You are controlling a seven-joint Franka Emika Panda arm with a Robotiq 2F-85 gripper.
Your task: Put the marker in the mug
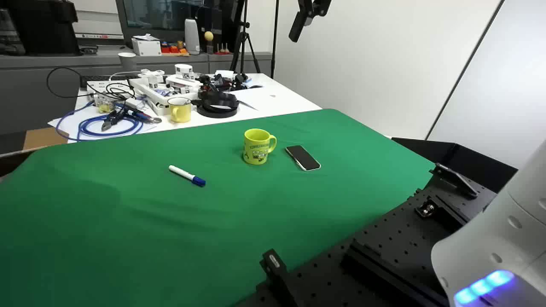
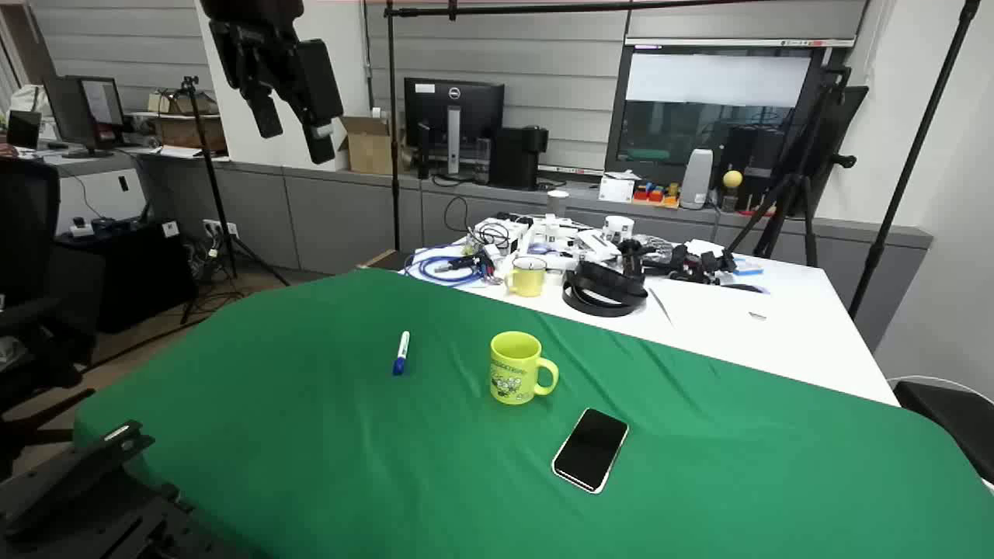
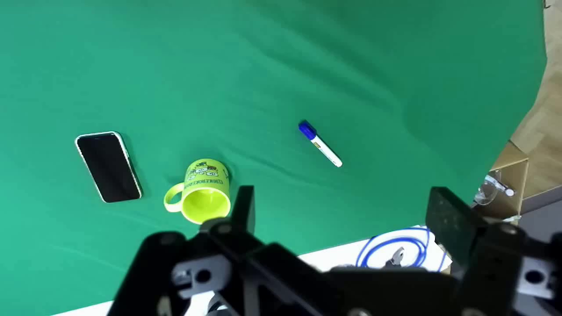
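The wrist view best shows the gripper (image 3: pixel 344 210): it stands wide, its two jaws well apart above the green-covered table (image 3: pixel 439 79). The same view looks into a cardboard box (image 3: pixel 513 180) just beyond one corner. In an exterior view the arm's white base (image 1: pixel 490 238) appears by the table's edge, its blue lights (image 1: pixel 482 287) glowing; in an exterior view there are also an office chair (image 2: pixel 31 233) and a monitor (image 2: pixel 454 116).

The marker (image 3: pixel 320 144) lies in from the edge that meets a white table (image 2: pixel 808 353), closer to the box's corner than the mug (image 3: pixel 205 188) is. Its cap points away from that edge. The mug stands upright between the marker and a phone (image 3: pixel 109 166), apart from both, its handle on the phone's side. On the white table sit a looped blue cable (image 3: pixel 397 239), a paler yellow mug (image 1: pixel 181 111) and a black coil (image 1: pixel 218 98). Low grey cabinets (image 2: pixel 334 217) stand behind.

The green cloth (image 1: pixel 128 230) is matt and softly creased. The marker is a thin white barrel, capped dark blue. The mug is smooth, yellow-green and round-rimmed, printed with small figures and lettering. The phone is a flat black slab with rounded corners and a pale rim.
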